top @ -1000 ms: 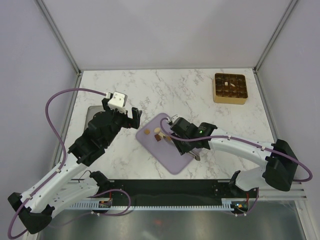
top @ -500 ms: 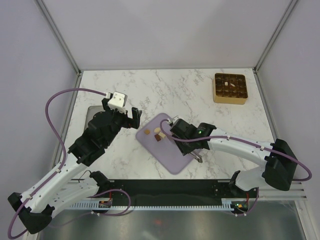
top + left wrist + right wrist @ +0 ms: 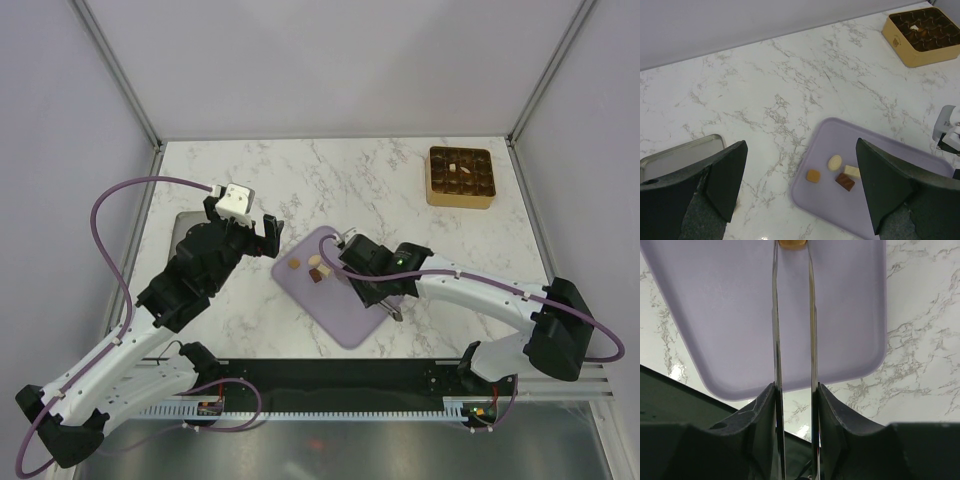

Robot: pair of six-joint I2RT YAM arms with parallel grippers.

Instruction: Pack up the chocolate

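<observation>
Okay, my left gripper (image 3: 801,145) hangs wide open, and I can't tell if the right gripper's (image 3: 792,255) close-set blades (image 3: 775,315) pinch the tan chocolate (image 3: 792,243) on the purple mat (image 3: 840,315); a few sit in the gold tray (image 3: 920,59).

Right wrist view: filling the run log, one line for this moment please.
right pincer: straddling caramel chocolate on lilac mat | left pincer: open, empty | gold tray: partly filled

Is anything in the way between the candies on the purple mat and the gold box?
The right gripper partly is. It and marble table lie between the chocolates on the mat and the gold box at the far right.
</observation>
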